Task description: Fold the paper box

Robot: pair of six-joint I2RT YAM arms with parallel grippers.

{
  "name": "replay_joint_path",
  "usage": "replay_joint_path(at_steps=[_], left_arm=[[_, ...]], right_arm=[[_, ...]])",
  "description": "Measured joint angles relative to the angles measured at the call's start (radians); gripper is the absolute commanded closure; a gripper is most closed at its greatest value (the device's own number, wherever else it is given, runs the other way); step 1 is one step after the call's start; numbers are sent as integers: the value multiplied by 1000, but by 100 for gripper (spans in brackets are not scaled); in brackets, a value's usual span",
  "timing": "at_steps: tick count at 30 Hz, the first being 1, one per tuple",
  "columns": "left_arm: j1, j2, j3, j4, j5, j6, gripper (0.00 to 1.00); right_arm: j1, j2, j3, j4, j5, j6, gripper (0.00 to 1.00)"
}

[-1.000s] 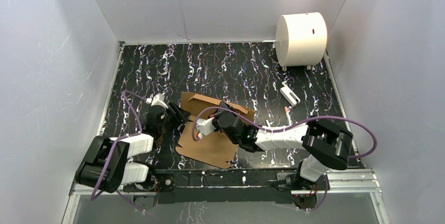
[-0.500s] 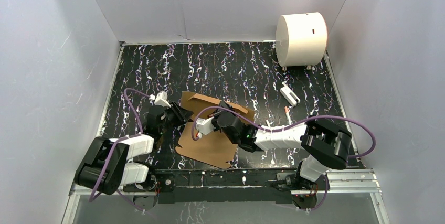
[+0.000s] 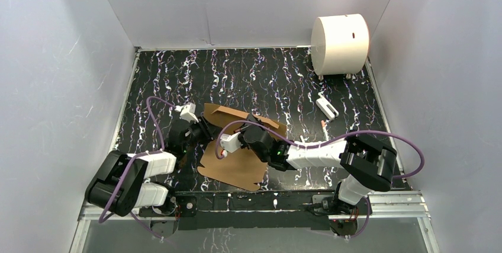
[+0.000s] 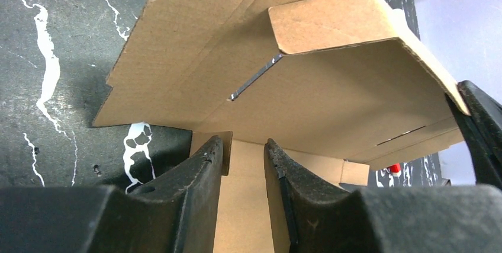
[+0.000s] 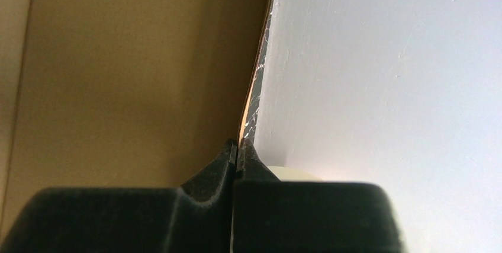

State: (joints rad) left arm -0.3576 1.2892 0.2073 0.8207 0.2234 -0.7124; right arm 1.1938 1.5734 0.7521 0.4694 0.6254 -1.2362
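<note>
The paper box (image 3: 234, 167) is a brown cardboard piece lying at the near middle of the table, its far panel raised. From the right, my right gripper (image 3: 243, 130) is shut on the edge of that raised panel. The right wrist view shows the thin cardboard edge (image 5: 251, 96) running into the closed right gripper (image 5: 238, 143). My left gripper (image 3: 207, 131) is at the box's left edge. Seen from the left wrist, the left gripper (image 4: 244, 141) reaches under the lifted panel (image 4: 331, 87). Its jaws are narrowly open, with flat cardboard showing beyond the gap.
A large white cylinder (image 3: 339, 44) stands at the far right corner. A small white piece (image 3: 327, 106) and a small orange bit (image 3: 322, 124) lie right of the box. White walls enclose the black marbled table (image 3: 248, 75) on three sides.
My left gripper has moved right and further in, under the box's left edge, and its jaws have narrowed. The right gripper has kept its grip and place.
</note>
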Motion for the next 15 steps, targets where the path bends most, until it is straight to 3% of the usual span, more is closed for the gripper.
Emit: replay_joint_path(at_steps=[15], left_arm=[[0,136,119,37,-21,58,74]], right_arm=[[-29,12,68,-11,-37,-116,100]])
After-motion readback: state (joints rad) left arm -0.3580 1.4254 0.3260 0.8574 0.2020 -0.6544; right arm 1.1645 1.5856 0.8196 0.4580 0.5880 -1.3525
